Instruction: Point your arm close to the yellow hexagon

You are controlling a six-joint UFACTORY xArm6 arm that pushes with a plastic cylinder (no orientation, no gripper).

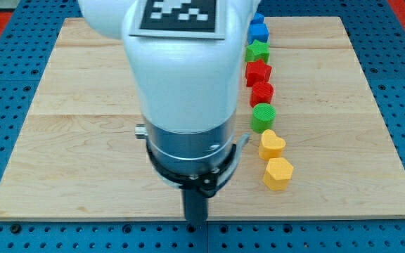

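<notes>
My tip (196, 226): bare rod, holds nothing, at the board's (83, 140) bottom edge | yellow hexagon (278, 173): up and to the view's right of my tip, apart, at the bottom of the block column.

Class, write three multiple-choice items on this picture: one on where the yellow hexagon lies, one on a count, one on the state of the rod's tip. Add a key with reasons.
1. Where does the yellow hexagon lie in the column of blocks?
A. at its top end
B. in its middle
C. at its bottom end

2. How many red blocks are there?
A. one
B. two
C. four

3. How does my tip stand to the yellow hexagon?
A. apart, to the view's left and lower
B. pressed against it
C. resting on top of it

Key: 1 C, since the yellow heart and all others lie above it. 2 B, the red star and another red block. 3 A, bare board shows between them.
</notes>
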